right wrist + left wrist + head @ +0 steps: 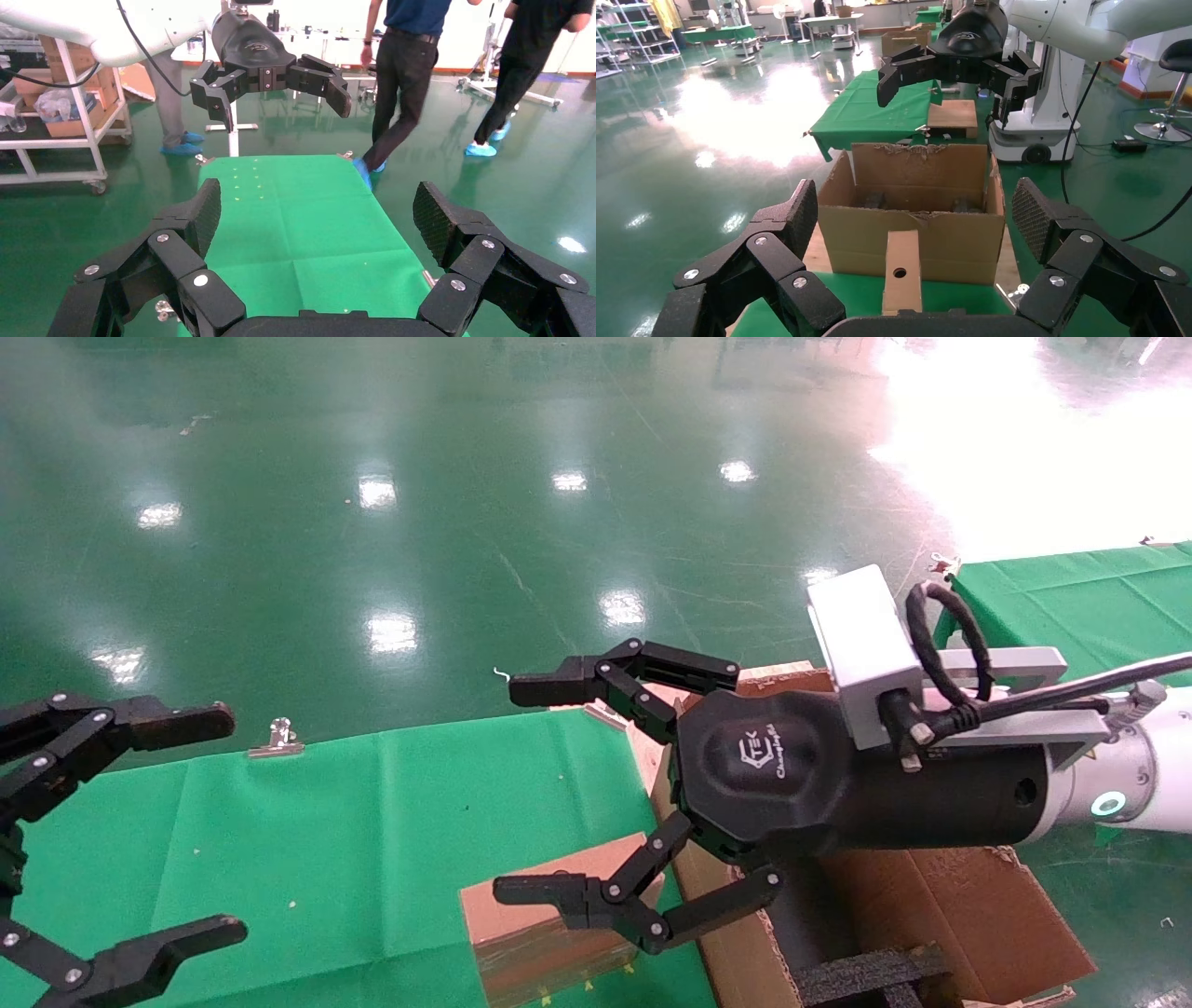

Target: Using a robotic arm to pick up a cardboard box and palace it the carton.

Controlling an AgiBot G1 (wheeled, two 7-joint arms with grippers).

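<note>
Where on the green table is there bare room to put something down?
The green cloth is bare between the left gripper and the cardboard box. It is crowded past the box, where the carton sits under the open right gripper.

The cardboard box (549,919) is cut off by the lower edge of the head view, and the right gripper (535,789) covers part of its top; the carton (968,910) by the table's right edge is largely hidden behind the robotic arm (1150,770), its lower part runs out of the picture, and only 1 foam block (871,975) inside shows in part; the left gripper (209,822) is cut by the left edge, its wrist out of sight; in the left wrist view the carton's contents (916,203) are too dark to tell apart; in the right wrist view 3 people (404,63) are cut off at the head.
</note>
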